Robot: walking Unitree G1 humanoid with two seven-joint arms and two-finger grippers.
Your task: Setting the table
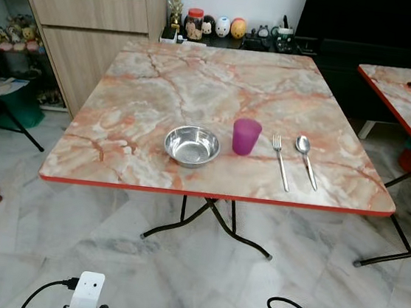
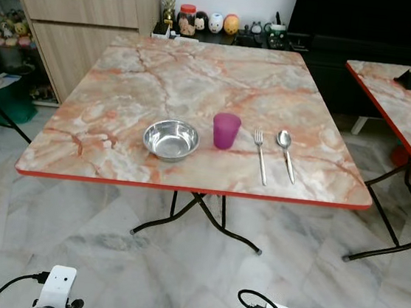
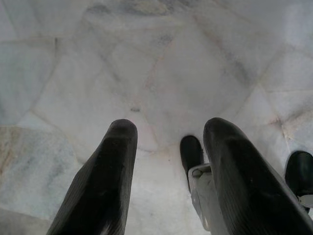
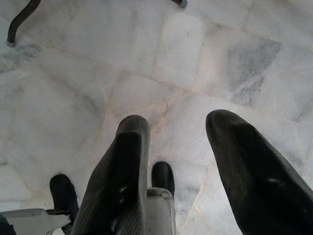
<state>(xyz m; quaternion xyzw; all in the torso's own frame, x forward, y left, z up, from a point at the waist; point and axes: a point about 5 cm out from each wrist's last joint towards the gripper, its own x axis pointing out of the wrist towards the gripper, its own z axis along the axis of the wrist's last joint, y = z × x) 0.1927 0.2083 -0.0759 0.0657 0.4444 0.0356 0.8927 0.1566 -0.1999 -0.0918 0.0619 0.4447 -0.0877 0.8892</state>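
— Looking along the marble table (image 1: 162,82), what lies near its front edge?
— From left: steel bowl (image 1: 191,146), purple cup (image 1: 246,136) just beside it, then fork (image 1: 280,160) and spoon (image 1: 306,159), side by side.
— And the arms?
— Left gripper (image 3: 168,142) and right gripper (image 4: 178,137) hang over the floor (image 4: 73,98), fingers apart, holding nothing.

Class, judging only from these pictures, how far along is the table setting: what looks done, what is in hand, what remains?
Done: a steel bowl, purple cup, fork and spoon lie in a row near the table front edge. In hand: nothing; the left tool and right tool hang open over the floor. Left: little visible, perhaps more pieces.
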